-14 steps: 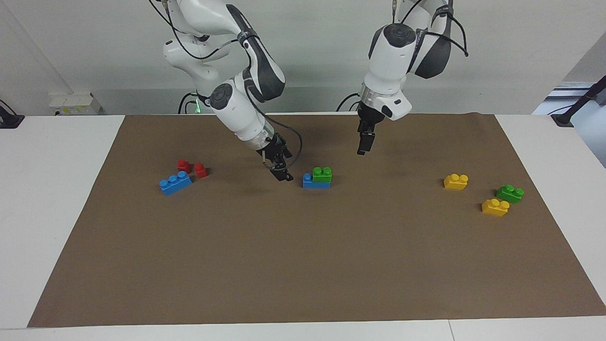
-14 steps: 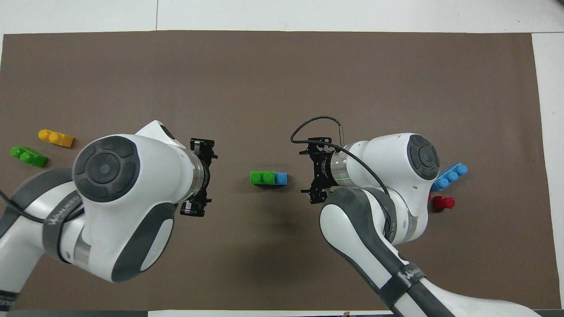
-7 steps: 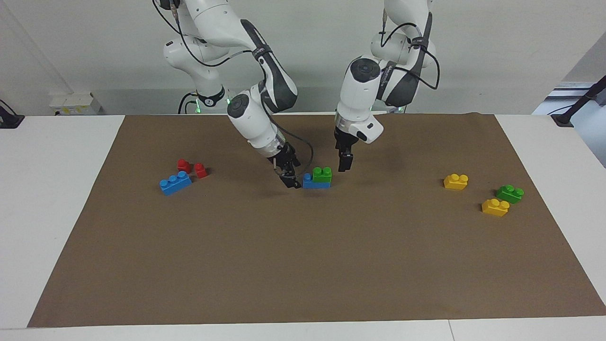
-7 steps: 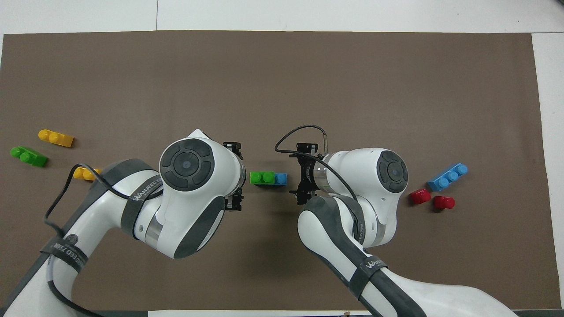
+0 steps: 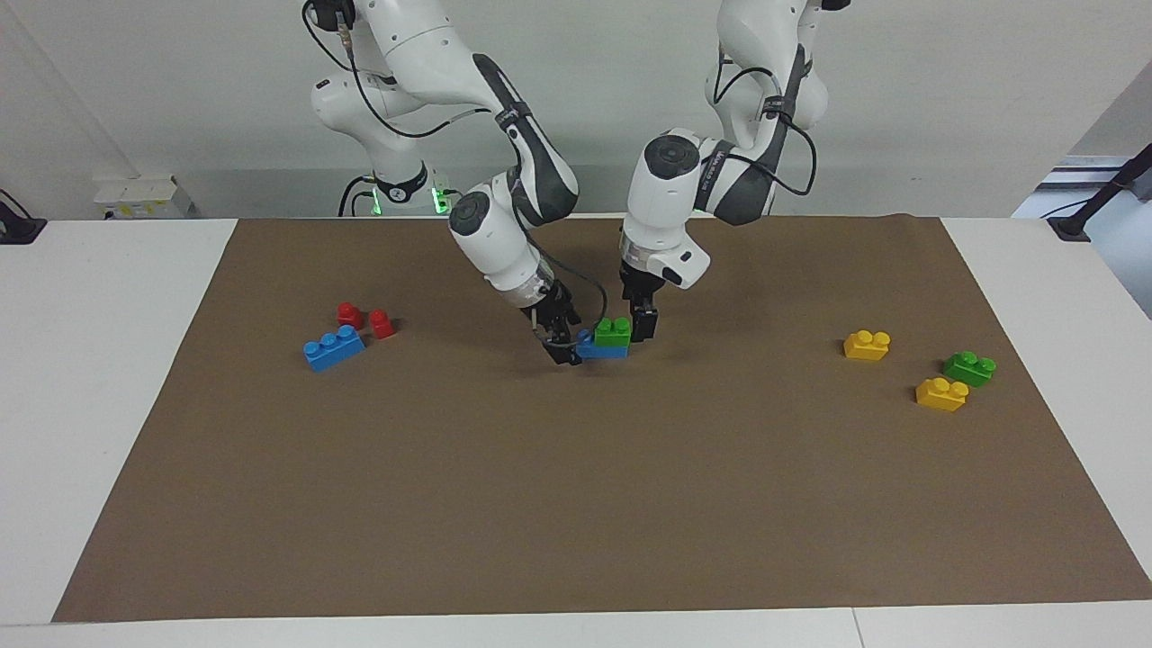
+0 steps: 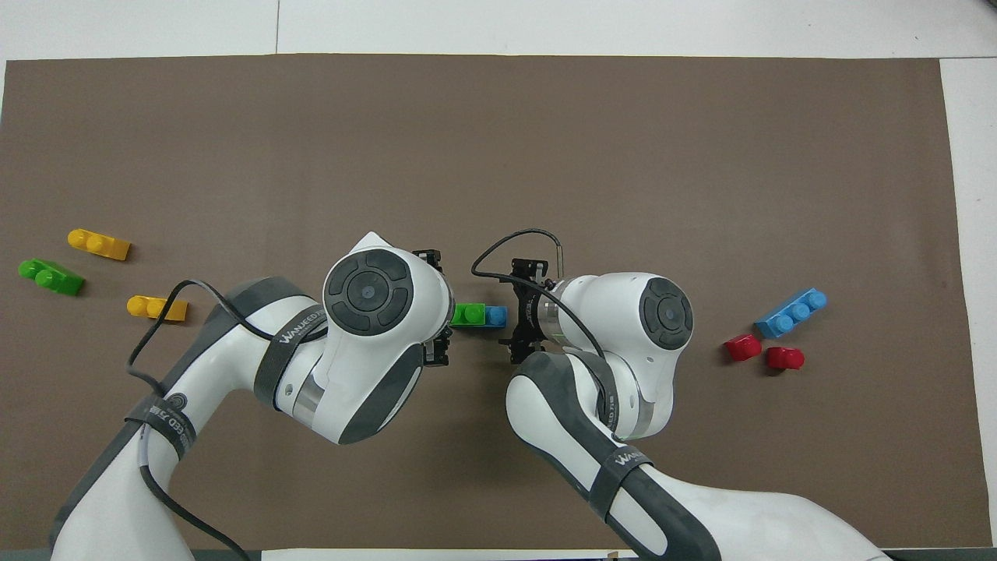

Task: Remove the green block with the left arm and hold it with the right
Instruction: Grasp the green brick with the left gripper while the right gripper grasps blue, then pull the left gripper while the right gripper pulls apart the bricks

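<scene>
Now, facing view: green block sits on a blue brick mid-bench | left claw down at the block's left-arm end, grip state unclear | right claw low at the brick's right-arm end, unclear | overhead view: block and brick lie between both wrists, claw tips hidden.

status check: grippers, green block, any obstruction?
Left gripper at green block, right gripper at blue brick beneath. Block on brick. Nothing in the way.
</scene>
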{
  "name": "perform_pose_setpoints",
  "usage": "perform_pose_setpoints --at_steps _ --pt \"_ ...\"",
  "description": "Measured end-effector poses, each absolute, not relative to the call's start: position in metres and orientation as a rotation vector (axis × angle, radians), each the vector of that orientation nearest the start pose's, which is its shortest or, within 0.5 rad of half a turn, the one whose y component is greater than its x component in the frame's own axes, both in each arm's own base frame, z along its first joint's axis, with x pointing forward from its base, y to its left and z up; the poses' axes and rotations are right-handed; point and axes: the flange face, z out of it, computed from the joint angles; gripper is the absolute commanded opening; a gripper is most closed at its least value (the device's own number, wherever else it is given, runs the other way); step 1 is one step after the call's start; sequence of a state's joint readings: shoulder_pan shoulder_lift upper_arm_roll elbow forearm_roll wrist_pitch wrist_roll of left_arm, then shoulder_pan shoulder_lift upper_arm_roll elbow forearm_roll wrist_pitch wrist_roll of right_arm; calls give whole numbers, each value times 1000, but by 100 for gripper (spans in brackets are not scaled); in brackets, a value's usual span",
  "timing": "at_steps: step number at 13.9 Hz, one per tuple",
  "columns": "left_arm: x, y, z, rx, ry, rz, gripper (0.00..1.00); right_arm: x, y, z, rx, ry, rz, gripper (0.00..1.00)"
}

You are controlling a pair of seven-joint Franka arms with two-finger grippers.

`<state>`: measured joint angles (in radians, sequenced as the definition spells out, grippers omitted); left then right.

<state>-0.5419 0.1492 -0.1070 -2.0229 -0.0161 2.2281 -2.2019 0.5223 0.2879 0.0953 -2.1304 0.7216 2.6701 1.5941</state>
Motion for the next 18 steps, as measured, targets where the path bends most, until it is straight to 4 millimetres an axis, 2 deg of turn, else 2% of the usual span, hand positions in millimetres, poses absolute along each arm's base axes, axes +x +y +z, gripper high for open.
perform_pose_setpoints --at_steps 2,3,5,6,7,15,16,17,18 --pt "466 -360 371 -2258 -2259 -16 100 491 330 286 -1910 1937 381 91" --pt "465 -363 364 -2253 -2259 -35 100 491 331 284 -1914 1936 381 84" --pt "463 -369 355 -2251 -2251 -40 100 492 330 282 -1913 1937 376 39" --pt "462 -370 353 -2250 -2250 -40 100 492 330 281 -1913 1937 375 12" --pt "463 -370 353 -2250 -2251 -40 100 492 330 282 -1913 1937 374 0" --pt "464 -371 354 -2251 -2267 -42 100 493 331 282 -1924 1921 369 0" --pt "464 -371 354 -2252 -2270 -42 96 493 331 282 -1924 1921 369 0" --pt "464 -371 354 -2254 -2273 -43 66 493 331 282 -1924 1920 369 0" --pt "465 -372 354 -2256 -2277 -43 17 493 331 282 -1925 1920 369 0"
